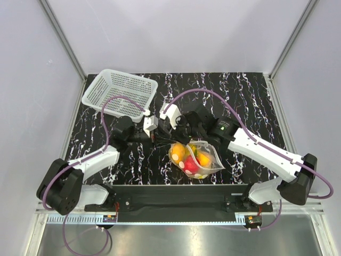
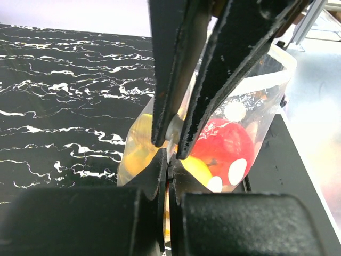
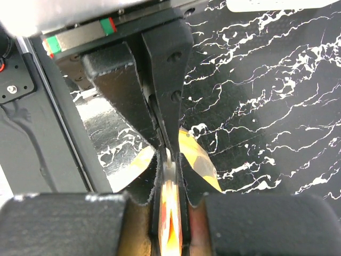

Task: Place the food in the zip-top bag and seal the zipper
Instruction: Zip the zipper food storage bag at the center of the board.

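The fruit (image 2: 224, 144) is in the bag (image 2: 266, 80). L pincer (image 2: 167, 160) & R pincer (image 3: 169, 160) both squeeze its zip strip (image 2: 171, 130). Next, I think: slide along, press it shut.

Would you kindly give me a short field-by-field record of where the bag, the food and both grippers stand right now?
zip-top bag: on the table, near its front edge, between the arms
food: inside the bag; red, orange and yellow pieces show through
left gripper: shut on the bag's top edge
right gripper: shut on the same edge, facing the left gripper
basket: far-left corner, apart from the bag
seal: cannot tell if fully closed
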`<state>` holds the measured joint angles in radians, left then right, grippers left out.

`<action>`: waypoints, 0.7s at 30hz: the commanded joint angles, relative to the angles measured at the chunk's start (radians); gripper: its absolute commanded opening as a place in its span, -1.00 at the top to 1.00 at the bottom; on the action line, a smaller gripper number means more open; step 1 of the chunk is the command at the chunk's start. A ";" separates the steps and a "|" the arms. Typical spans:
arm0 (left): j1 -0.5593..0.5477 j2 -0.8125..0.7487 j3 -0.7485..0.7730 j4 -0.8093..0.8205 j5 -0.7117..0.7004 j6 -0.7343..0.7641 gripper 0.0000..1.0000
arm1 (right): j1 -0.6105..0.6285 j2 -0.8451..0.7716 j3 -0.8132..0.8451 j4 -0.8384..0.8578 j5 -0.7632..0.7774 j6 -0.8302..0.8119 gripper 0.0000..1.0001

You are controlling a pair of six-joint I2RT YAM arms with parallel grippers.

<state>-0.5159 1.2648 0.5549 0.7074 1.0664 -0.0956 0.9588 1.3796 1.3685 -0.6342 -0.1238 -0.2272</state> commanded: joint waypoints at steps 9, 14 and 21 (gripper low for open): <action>0.059 0.001 -0.007 0.168 -0.010 -0.096 1.00 | 0.008 -0.106 -0.025 -0.078 0.033 0.049 0.91; 0.063 0.005 -0.010 0.188 -0.002 -0.110 1.00 | 0.009 -0.142 -0.069 -0.078 0.067 0.054 0.91; 0.092 0.011 0.005 0.135 -0.066 -0.131 1.00 | 0.009 -0.177 -0.097 -0.140 0.079 0.130 0.95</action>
<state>-0.4606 1.2701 0.5472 0.8101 1.0687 -0.2241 0.9604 1.2633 1.2896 -0.6781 -0.0677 -0.1581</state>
